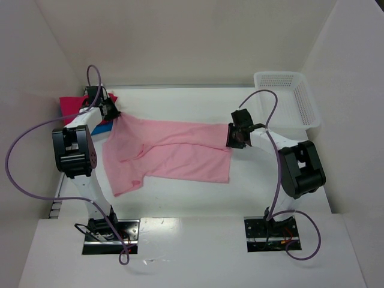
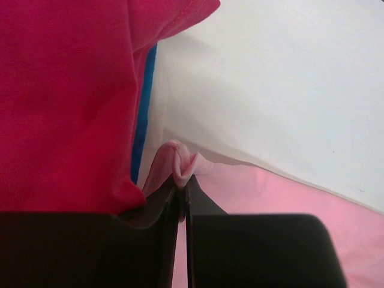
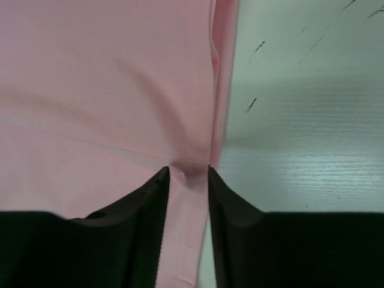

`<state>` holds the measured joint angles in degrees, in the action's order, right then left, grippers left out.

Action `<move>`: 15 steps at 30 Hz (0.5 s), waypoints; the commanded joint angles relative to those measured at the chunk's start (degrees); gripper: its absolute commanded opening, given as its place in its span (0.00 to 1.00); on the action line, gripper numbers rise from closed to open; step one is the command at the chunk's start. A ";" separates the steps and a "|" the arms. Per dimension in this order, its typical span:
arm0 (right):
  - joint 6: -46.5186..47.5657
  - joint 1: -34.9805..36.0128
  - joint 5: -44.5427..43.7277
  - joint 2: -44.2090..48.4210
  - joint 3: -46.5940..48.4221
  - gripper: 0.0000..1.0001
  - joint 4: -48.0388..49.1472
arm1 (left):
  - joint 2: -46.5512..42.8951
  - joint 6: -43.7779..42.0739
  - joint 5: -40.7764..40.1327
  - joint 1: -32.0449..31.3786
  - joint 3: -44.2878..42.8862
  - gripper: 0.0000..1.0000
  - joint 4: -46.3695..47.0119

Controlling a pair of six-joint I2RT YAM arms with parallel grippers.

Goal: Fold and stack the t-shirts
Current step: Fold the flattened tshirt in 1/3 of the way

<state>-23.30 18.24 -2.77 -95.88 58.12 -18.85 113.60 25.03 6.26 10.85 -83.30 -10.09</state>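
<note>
Two robot arms reach across a white table (image 1: 180,201) with a light pink t-shirt (image 1: 174,153) spread between them, its long upper edge running almost straight from one gripper to the other. At the far left, the left gripper (image 2: 182,183) has its jaws drawn nearly together on a small fold of the pink cloth, which bulges out just past the black fingertips. That gripper sits right beside a folded magenta t-shirt (image 2: 66,102), which lies on a blue t-shirt (image 2: 143,126). Only a thin strip of the blue one shows along the magenta edge in the left wrist view. The two folded shirts rest in the far left corner of the table, against the side wall. On the opposite side, the right gripper (image 3: 188,171) stands over the pink shirt's right-hand edge. Its jaws are narrowly apart, with the hem lying in the gap and the cloth puckered at the fingertips. Bare tabletop shows just to the right of that hem. From above, the pink shirt lies rumpled and partly doubled over on the middle of the table, wider at its left end, where a flap of cloth juts toward the near edge. A white mesh basket (image 1: 307,105) stands in the far right corner, close to the shirt's right end and the right gripper. Purple cables loop from each arm down to the bases bolted at the near edge.
</note>
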 commanded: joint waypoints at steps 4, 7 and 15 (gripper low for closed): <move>1.32 0.57 -5.01 -1.59 6.70 0.55 -0.40 | 0.46 -2.36 0.60 1.01 -2.57 0.37 -0.55; 1.94 0.57 -5.84 -1.87 8.57 0.54 -0.40 | -1.05 -2.36 0.60 1.01 -2.57 0.49 -1.07; 2.47 0.57 -1.83 -9.99 14.93 0.07 2.35 | -8.04 -2.89 8.27 -0.70 2.38 0.46 1.33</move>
<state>-21.56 18.24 -6.41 -100.66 69.15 -18.58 111.35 23.73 8.87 11.53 -82.85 -11.57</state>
